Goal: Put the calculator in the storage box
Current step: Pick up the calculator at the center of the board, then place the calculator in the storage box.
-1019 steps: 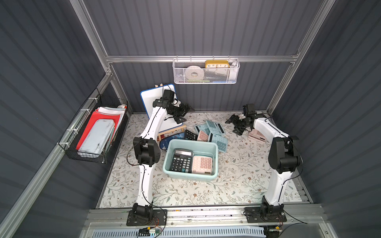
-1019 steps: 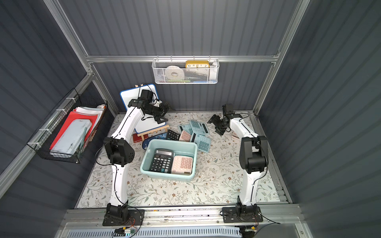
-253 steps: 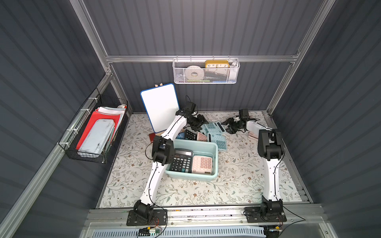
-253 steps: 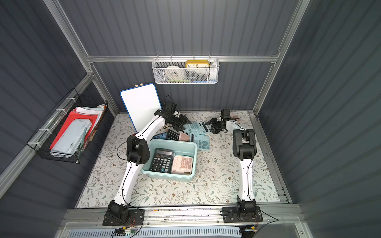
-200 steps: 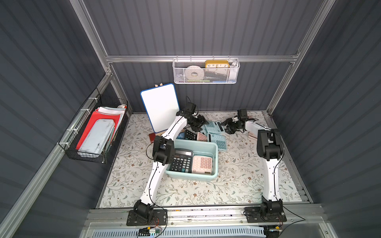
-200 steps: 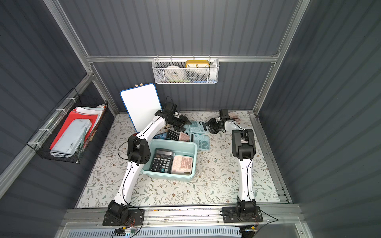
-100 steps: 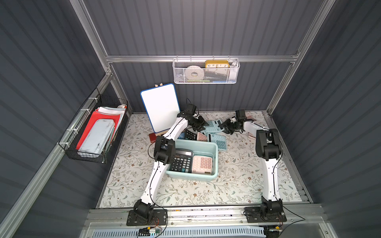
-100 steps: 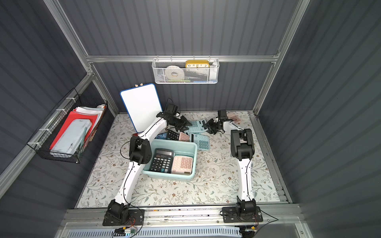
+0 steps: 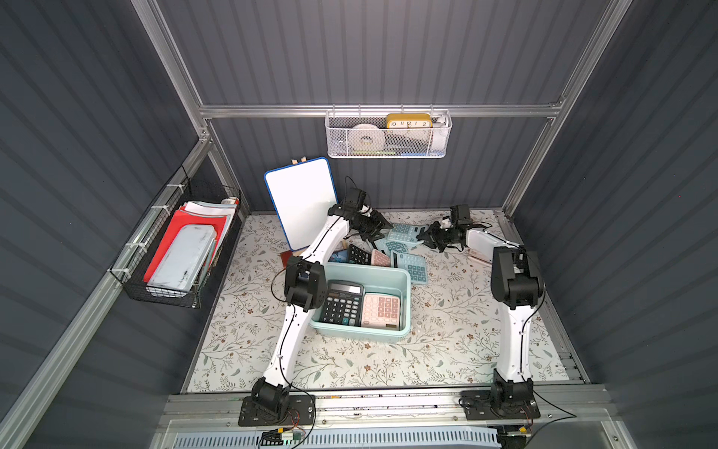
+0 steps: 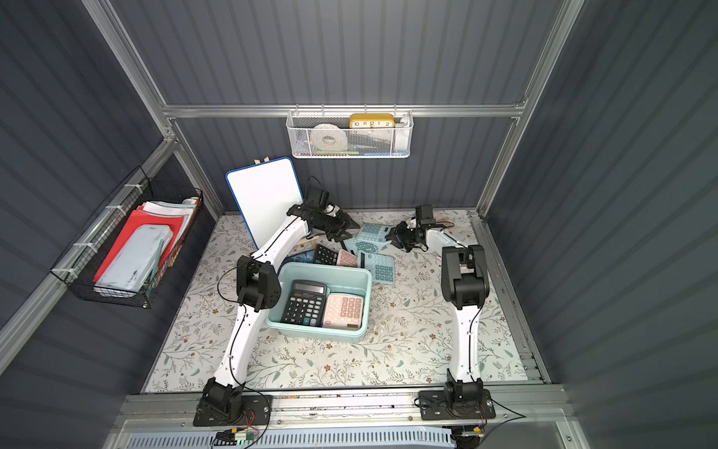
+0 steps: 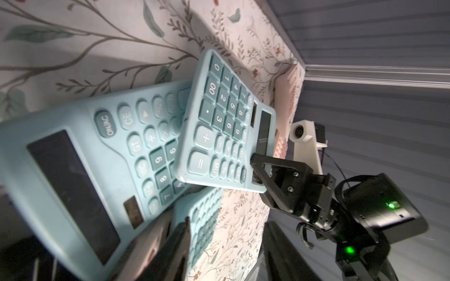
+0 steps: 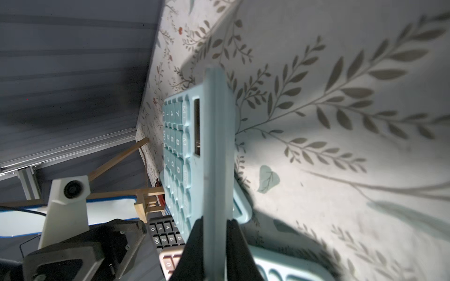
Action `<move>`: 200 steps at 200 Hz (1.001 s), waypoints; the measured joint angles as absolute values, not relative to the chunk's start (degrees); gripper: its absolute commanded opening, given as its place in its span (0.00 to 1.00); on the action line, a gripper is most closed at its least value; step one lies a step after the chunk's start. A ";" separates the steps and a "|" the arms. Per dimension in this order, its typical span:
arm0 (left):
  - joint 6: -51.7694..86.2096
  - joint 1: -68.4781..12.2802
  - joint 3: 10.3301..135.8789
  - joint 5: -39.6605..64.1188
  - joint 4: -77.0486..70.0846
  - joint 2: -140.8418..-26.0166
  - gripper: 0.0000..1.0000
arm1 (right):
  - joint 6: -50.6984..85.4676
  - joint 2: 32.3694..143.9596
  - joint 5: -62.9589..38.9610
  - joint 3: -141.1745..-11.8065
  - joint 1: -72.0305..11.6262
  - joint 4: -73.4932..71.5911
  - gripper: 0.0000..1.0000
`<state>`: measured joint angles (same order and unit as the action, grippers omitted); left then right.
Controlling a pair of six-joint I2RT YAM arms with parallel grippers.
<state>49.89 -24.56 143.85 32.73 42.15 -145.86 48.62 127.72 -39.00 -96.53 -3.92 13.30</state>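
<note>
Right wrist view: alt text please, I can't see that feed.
The right claw clamps the thin edge of a pale teal plastic calculator, seen edge-on against the leaf-patterned white table mat. A black plastic calculator shows beside it.

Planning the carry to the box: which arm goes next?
Right, probably. The right gripper is shut on the edge of a teal calculator, ready for the box; the left gripper is open, holding nothing.

Pale blue calculator point(image 11: 224, 121), mint-teal storage box point(image 9: 361, 335), floral-patterned table mat point(image 9: 447, 330)
</note>
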 measured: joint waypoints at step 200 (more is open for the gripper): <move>37.41 -22.61 126.28 19.62 53.45 -113.30 0.99 | 39.16 105.56 -46.19 -84.90 -7.60 25.04 0.00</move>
